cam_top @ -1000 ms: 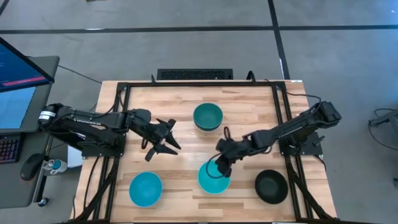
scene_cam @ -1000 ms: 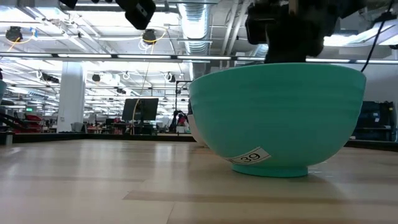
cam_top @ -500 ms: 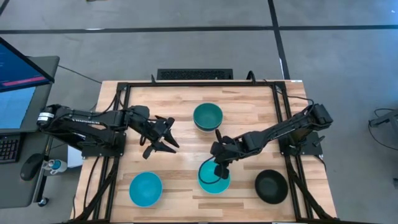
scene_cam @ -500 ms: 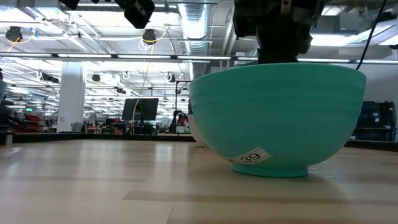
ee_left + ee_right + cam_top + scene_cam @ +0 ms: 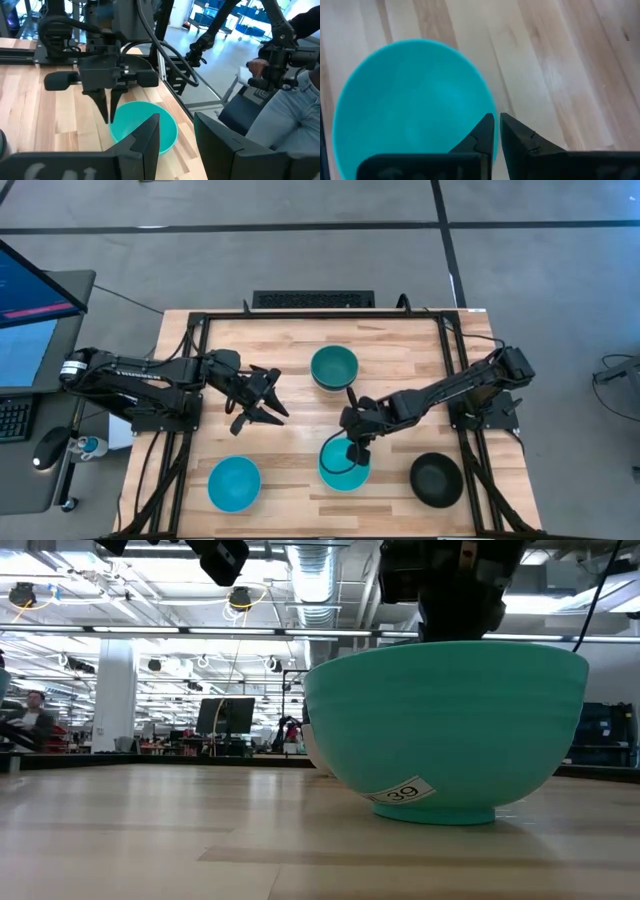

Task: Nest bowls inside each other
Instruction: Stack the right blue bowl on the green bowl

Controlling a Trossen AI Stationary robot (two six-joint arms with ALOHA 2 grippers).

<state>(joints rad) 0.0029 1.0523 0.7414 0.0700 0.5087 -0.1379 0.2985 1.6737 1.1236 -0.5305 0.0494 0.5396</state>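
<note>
Wooden table (image 5: 300, 370) fills the centre of the high view, black frame around it, and both arms are in over it. The left arm reaches in from the left edge of the frame, its left gripper (image 5: 262, 402) hanging over bare wood left of centre with the fingers partly open, holding nothing.

The right arm stretches in from the right edge toward lower centre, and the right gripper (image 5: 356, 442) is down at the upper rim of a turquoise bowl (image 5: 344, 466). In the right wrist view the two dark fingers (image 5: 482, 135) stand almost together, only a thin slit between them, straddling that bowl's rim (image 5: 487, 107): one finger inside, one outside. The left wrist view shows the same gripper (image 5: 108, 102) pointing straight down onto the bowl's edge, and a person sits beyond the table at the right of that picture.

On to the other bowls. A second turquoise bowl (image 5: 234, 483) sits in the lower left of the table, well apart. A dark teal bowl (image 5: 333, 367) sits upper centre. A black bowl (image 5: 436, 479) sits lower right, just beside the frame rail.

The low view puts the gripped bowl (image 5: 445, 730) huge at right of centre, flat on the wood, a small sticker (image 5: 402, 792) reading 39 near its foot.
</note>
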